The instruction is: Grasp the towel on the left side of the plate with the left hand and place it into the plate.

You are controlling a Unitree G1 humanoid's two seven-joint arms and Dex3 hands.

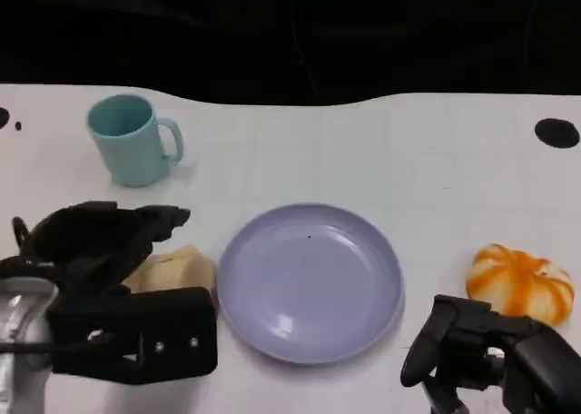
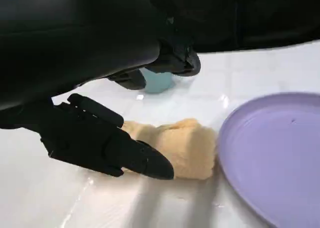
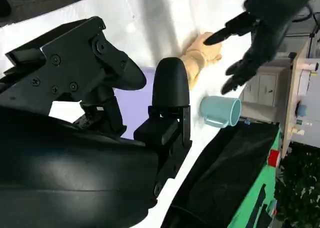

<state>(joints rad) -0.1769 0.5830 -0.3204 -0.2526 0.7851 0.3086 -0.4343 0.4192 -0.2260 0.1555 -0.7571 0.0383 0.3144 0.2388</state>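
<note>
Two hands showed above the white tabletop (image 1: 363, 142). The left hand (image 1: 100, 251) hovered over the tan towel (image 1: 172, 271), fingers (image 2: 145, 160) spread around it and holding nothing; one fingertip lay at the towel's near side, contact unclear. The towel lay just beside the purple plate (image 1: 309, 282), between hand and plate. Beyond the left hand stood a teal mug (image 1: 132, 140). The right hand (image 1: 472, 346) hovered closed and empty beside an orange pumpkin (image 1: 520, 282).

The left hand (image 1: 109, 278) hides much of the towel (image 1: 177, 271) in the head view
</note>
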